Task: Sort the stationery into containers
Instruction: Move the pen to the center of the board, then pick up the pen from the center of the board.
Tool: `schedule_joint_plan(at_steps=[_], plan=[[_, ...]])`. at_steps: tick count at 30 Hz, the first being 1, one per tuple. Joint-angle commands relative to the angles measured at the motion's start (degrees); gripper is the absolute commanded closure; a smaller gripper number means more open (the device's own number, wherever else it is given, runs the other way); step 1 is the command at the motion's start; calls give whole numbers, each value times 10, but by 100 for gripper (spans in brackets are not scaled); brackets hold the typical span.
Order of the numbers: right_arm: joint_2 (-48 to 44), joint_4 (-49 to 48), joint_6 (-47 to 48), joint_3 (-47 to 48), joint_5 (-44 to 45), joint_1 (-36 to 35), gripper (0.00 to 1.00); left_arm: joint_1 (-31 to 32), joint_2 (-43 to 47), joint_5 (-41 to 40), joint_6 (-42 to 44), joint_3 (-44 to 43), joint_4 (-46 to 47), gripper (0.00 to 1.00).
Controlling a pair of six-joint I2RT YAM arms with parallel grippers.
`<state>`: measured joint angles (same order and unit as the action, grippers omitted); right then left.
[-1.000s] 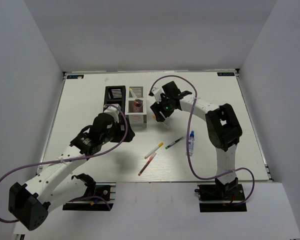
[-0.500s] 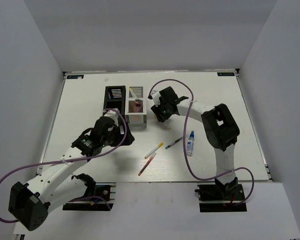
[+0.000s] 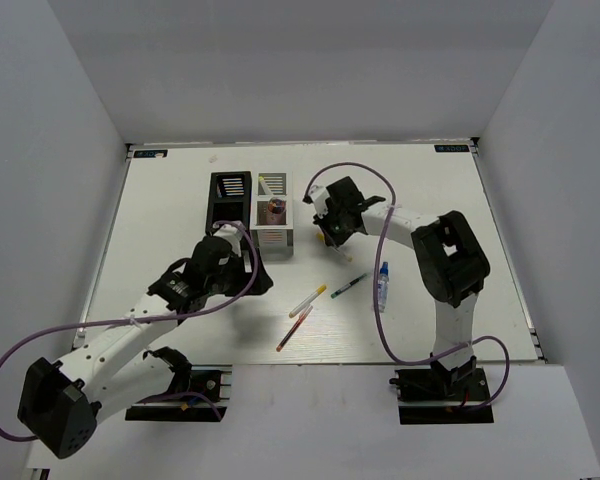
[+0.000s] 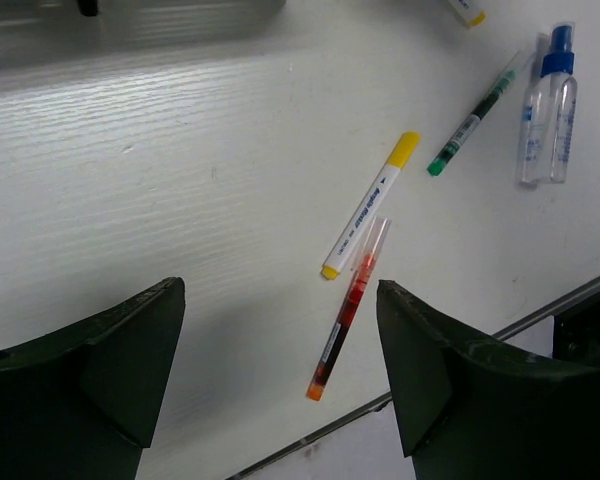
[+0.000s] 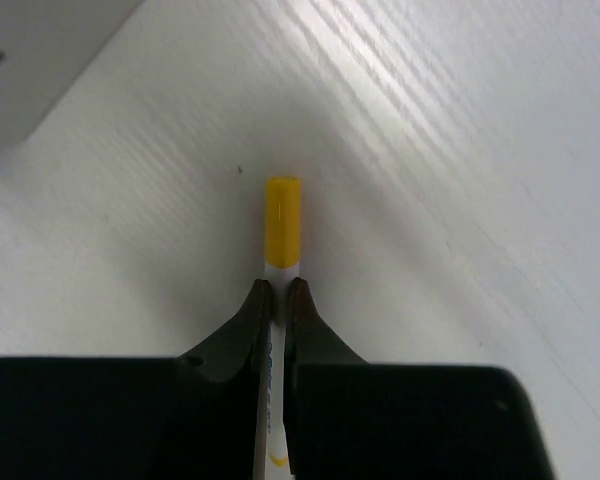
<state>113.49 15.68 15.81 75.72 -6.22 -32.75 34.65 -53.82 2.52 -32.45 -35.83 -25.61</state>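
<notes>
My right claw [image 5: 278, 292] is pinched on the yellow-capped marker [image 5: 283, 215], low at the desk [image 5: 430, 150], the marker's length running straight out past the tips. The white organiser [image 3: 271, 240] sits just left of it. My left claw [image 4: 278, 300] hangs spread.

A white counter [image 3: 430, 200] with a faintly ribbed surface lies inside plain grey walls [image 3: 40, 150] on its left, far and right sides. A small dark label [image 3: 150, 154] sits at its far left corner and a second label [image 3: 452, 149] at its far right corner. A thin metal strip [image 4: 540, 313] lines its near edge.
</notes>
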Motion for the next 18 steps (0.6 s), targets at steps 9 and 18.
schedule_joint_plan(at_steps=[9, 18], plan=[[-89, 112, 36, 99, -59, 38, 100, 46, -125, 60, 34, 3, 100, 21], [-93, 24, 84, 255, -228, 32, 100, 83, -163, 17, 47, -3, 144, 22]])
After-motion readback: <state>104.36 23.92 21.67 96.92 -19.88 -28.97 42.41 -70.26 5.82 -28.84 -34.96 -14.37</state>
